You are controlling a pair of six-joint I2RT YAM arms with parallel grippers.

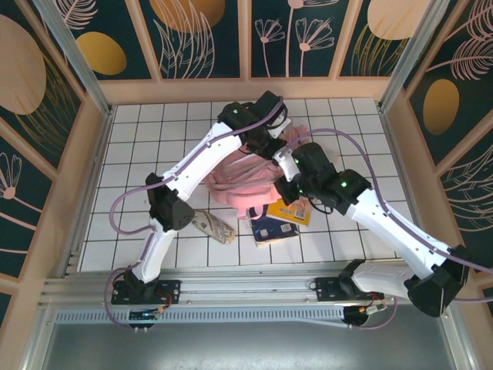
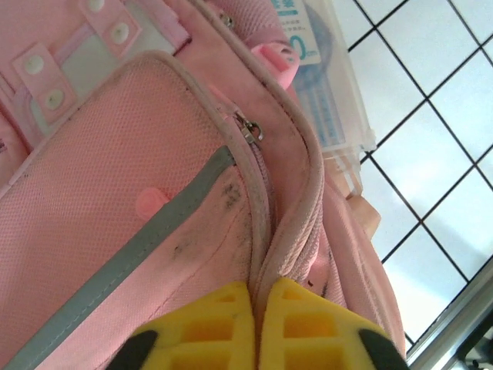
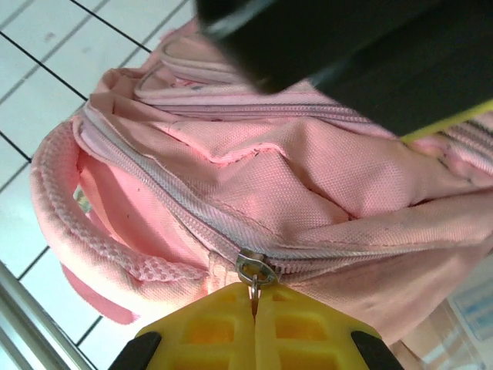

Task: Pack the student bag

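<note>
Pink student bag [image 1: 231,183] half hidden, left pincer [image 2: 258,294] pinching its seam [image 2: 263,231], right pincer [image 3: 254,299] seemingly clamping zip-pull [image 3: 255,270]

On my overhead feed I see a table [image 1: 139,154] topped with white squares ruled by dark grid lines, brightly and evenly lit. Walls [image 1: 200,38] box it in on three sides: dark teal panels printed with gold discs and pale line-drawn leaves and flowers, set in a light wooden frame [image 1: 246,89]. Along the near edge run silver metal rails [image 1: 254,281], with a grey metal sheet [image 1: 231,347] below them.
</note>
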